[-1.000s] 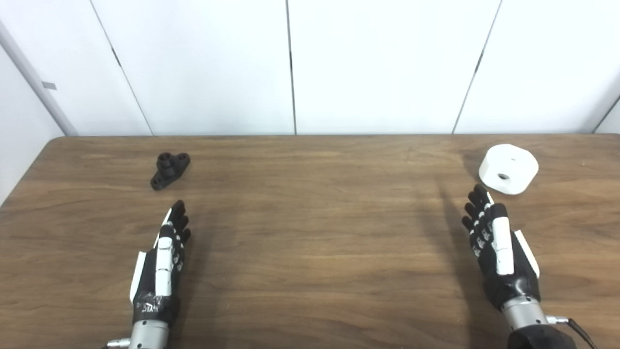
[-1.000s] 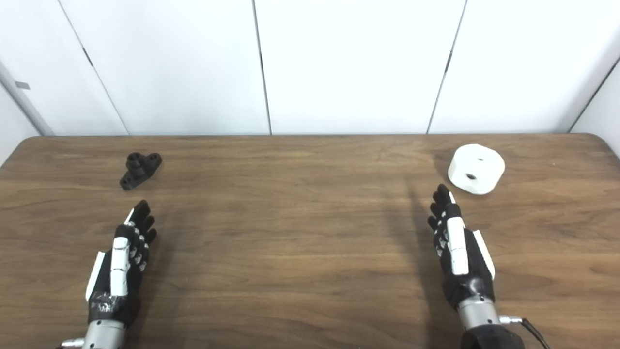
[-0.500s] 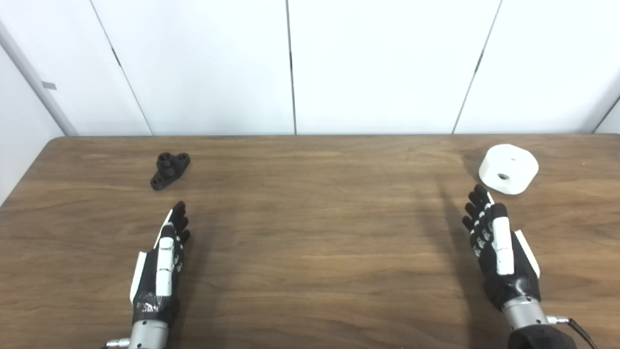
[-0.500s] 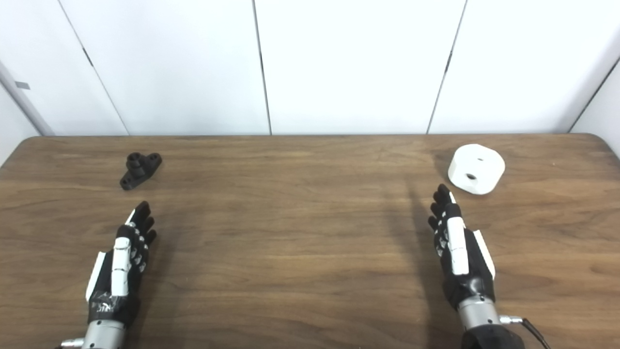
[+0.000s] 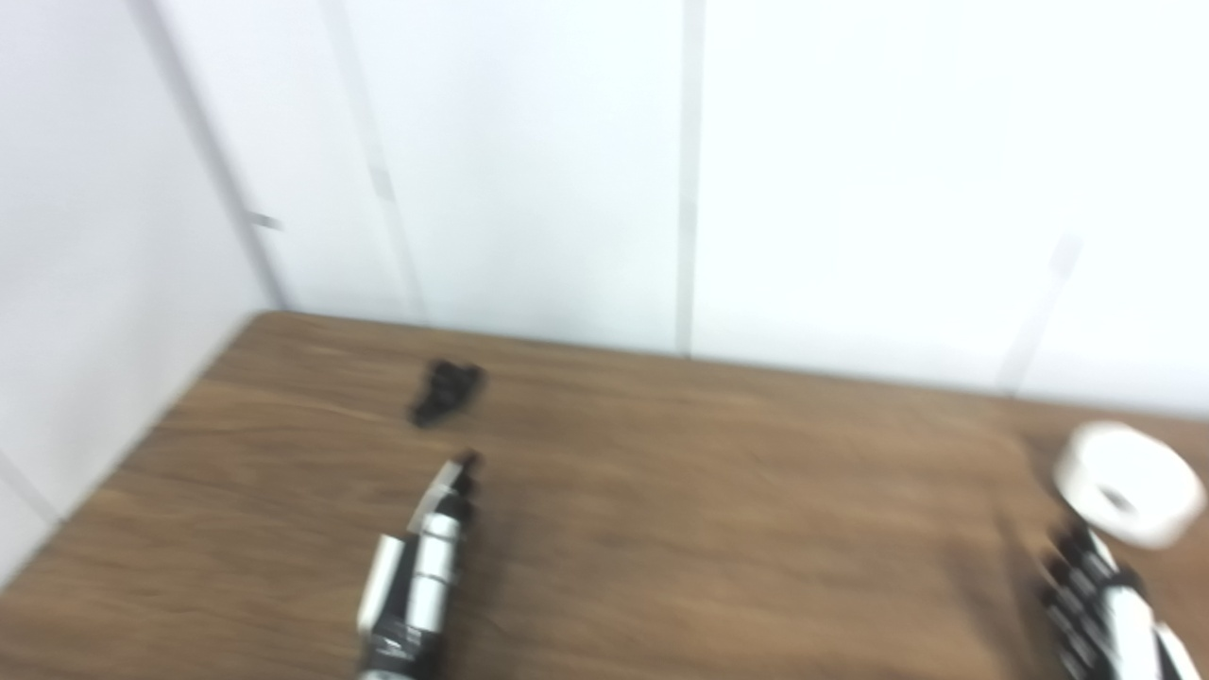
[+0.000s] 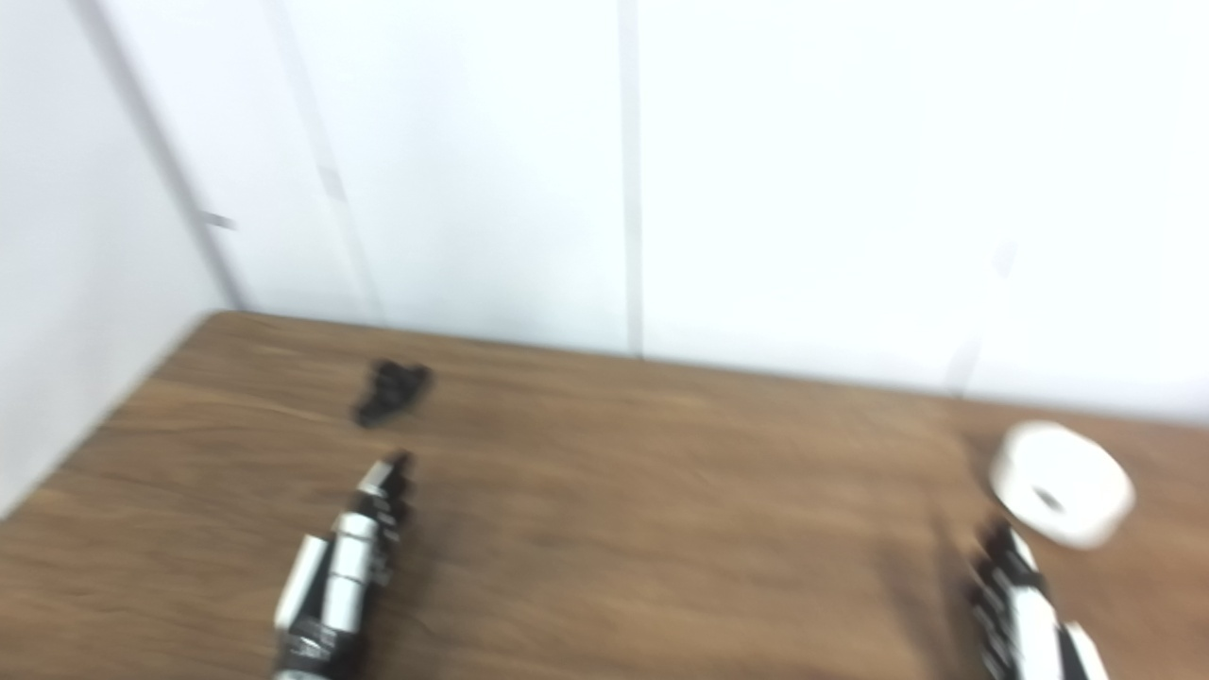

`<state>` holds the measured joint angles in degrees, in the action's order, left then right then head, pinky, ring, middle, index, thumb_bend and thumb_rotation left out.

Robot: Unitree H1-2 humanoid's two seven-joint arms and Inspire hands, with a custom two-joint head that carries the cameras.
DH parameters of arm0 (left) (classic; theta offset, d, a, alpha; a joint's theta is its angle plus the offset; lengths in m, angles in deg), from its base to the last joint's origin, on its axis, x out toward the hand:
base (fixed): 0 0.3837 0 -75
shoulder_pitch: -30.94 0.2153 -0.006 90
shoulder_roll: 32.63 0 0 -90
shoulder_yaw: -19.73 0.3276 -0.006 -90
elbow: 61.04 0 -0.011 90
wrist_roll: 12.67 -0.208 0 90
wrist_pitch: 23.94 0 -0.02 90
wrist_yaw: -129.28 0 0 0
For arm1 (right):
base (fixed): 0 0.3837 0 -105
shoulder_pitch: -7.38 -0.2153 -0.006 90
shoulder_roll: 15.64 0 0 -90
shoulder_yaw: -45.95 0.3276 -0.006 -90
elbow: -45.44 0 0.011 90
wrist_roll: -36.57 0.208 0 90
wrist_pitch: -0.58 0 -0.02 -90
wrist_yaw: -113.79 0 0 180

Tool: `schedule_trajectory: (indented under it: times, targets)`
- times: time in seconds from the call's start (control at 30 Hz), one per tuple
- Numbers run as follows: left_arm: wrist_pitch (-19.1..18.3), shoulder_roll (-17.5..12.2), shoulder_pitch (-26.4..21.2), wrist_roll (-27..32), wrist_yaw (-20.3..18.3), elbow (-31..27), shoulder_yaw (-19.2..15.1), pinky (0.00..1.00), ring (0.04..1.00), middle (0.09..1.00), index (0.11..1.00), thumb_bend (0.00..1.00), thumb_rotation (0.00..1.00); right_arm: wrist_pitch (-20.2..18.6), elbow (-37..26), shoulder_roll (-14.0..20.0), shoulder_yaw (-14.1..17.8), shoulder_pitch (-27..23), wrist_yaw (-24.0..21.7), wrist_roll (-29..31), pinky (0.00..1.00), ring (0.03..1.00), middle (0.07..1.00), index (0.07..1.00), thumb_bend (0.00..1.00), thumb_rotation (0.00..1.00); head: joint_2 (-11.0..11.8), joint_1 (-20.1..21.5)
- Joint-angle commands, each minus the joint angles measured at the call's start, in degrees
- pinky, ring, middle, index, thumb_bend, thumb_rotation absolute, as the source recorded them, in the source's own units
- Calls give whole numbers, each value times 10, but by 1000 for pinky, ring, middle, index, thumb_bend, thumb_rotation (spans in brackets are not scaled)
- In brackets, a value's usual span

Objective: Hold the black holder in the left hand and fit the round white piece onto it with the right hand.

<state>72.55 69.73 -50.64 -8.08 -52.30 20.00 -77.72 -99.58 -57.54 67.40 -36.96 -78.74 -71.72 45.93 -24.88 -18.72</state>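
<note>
The robot's left hand (image 5: 420, 567) lies low over the wooden table (image 5: 718, 491), released and holding nothing, its fingers (image 5: 460, 477) stretched out straight and pointing toward the black holder (image 5: 445, 392). The holder sits on the table just beyond those fingertips, apart from them, toward the far left corner of the table and near the white panelled wall (image 5: 529, 161) behind it. Both head views are blurred and tilted, so the holder shows only as a small dark lump and its shape cannot be made out. To the right of the holder, a long stretch of bare wood runs across the middle of the table. Well apart from the holder, at the table's right end, the round white piece (image 6: 1062, 484) rests on the wood with a dark hole visible in its face. The right hand (image 6: 1025, 614) sits just short of the white piece, on its near side, cut off by the picture's bottom edge; its fingers appear extended toward the piece and grasp nothing, though blur hides the detail.
</note>
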Motion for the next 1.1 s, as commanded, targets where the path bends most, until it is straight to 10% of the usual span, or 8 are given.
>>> schedule_trajectory:
  times: [0.0,0.47,1.07]
  targets:
    - [24,11,-1,-8,7,18,9,1000,1000,1000,965,383,994,32,-5,8,0,-9,-10,7,1000,1000,1000,1000,660,1000,3,-4]
    - [34,9,7,-51,23,20,16,1000,1000,1000,963,393,978,43,3,13,-6,-5,-17,8,1000,1000,1000,1000,744,1000,3,12]
    - [-89,-14,11,-182,50,-104,10,1000,1000,996,925,739,408,30,-27,13,-7,28,-17,16,1000,1000,1000,1000,718,1000,-13,22]
